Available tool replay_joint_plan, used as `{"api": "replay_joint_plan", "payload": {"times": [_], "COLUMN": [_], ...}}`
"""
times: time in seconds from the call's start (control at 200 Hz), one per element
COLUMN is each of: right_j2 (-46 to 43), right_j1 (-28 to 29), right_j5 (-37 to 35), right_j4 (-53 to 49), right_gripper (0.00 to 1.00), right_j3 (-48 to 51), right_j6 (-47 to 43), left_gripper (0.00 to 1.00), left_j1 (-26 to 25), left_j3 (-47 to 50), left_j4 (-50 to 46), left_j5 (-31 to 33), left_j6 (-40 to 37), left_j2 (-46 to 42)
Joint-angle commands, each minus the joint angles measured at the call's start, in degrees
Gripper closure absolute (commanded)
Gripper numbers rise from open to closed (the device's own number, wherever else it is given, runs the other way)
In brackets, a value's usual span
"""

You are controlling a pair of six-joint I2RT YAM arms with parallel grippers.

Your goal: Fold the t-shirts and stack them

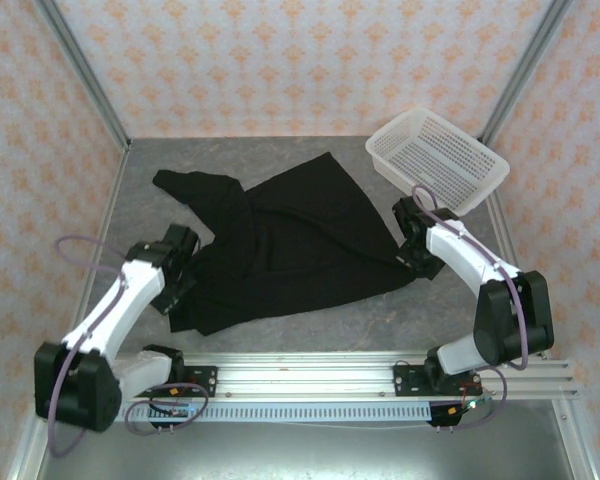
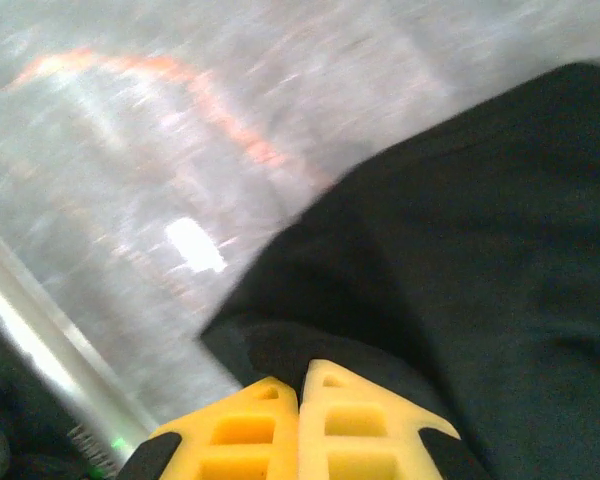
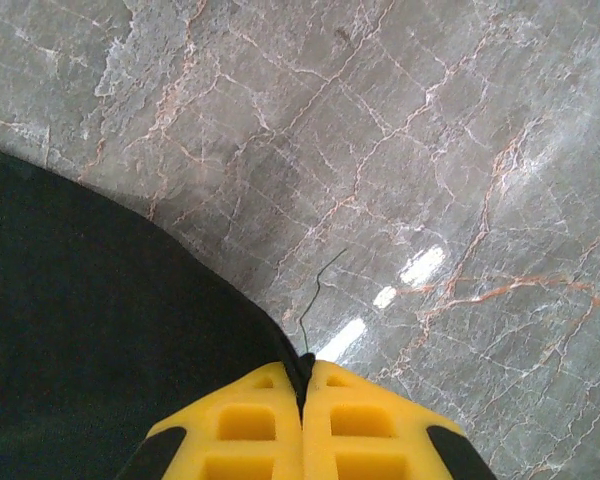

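Starting at the near edge, there's the aluminium rail (image 1: 310,375) with both arm bases bolted to it, left and right. Just past that is a strip of bare grey marble-look table (image 1: 380,320).

The left gripper (image 2: 300,372) is down at the near-left edge of the t-shirt (image 1: 290,240). Its yellow fingers are pressed tight together, and a bunched-up ridge of black cloth sits right at the tips, so it looks pinched there. The left wrist view is pretty blurry though, so take the finer details with a grain of salt.

The right gripper (image 3: 302,372) is at the shirt's right edge, and this one's clear. The fingers are clamped on the black fabric, with a sliver of it squeezed in the seam between them. A loose thread (image 3: 315,290) curls up from that spot over the bare marble.

The shirt itself lies crumpled across the middle of the table between the two grippers. It's plain black on the side facing up, with lots of folds, and one sleeve sticks out toward the far left.

Further back on the right, a white mesh basket (image 1: 435,155) sits tilted in the far-right corner, close to the shirt. Behind everything are the patterned pink-and-orange walls (image 1: 280,60).
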State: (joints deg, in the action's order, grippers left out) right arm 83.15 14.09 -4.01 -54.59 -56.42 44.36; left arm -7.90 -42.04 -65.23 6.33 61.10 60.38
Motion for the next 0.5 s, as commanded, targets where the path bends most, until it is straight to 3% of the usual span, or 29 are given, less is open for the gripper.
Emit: {"api": "replay_joint_plan", "payload": {"times": [0.0, 0.06, 0.165, 0.24, 0.38, 0.495], "right_j2": [0.5, 1.0, 1.9, 2.1, 2.6, 2.6], "right_j1": [-0.5, -0.5, -0.5, -0.5, -0.5, -0.5], "right_j5": [-3.1, -2.5, -2.4, -3.0, -3.1, -3.4], "right_j4": [0.0, 0.6, 0.4, 0.1, 0.2, 0.4], "right_gripper": [1.00, 1.00, 1.00, 1.00, 1.00, 1.00], "right_j3": [1.6, 1.8, 1.0, 0.5, 0.1, 0.3], "right_j6": [0.5, 0.6, 0.5, 0.3, 0.1, -0.4], "left_gripper": [1.00, 0.99, 0.50, 0.33, 0.27, 0.28], "left_j1": [-1.2, -1.2, -1.3, -1.4, -0.7, 6.3], "left_j3": [4.4, 4.5, -0.7, -7.0, -12.6, -12.3], "left_j4": [-7.5, -5.2, -4.6, -8.9, -8.3, -1.2], "left_j5": [2.9, 2.0, 1.7, 4.9, 12.5, 10.6], "left_j6": [7.1, 7.8, 6.6, 6.0, 1.8, -4.2], "left_j2": [-6.0, -6.2, -1.8, 0.9, 0.4, 3.8]}}
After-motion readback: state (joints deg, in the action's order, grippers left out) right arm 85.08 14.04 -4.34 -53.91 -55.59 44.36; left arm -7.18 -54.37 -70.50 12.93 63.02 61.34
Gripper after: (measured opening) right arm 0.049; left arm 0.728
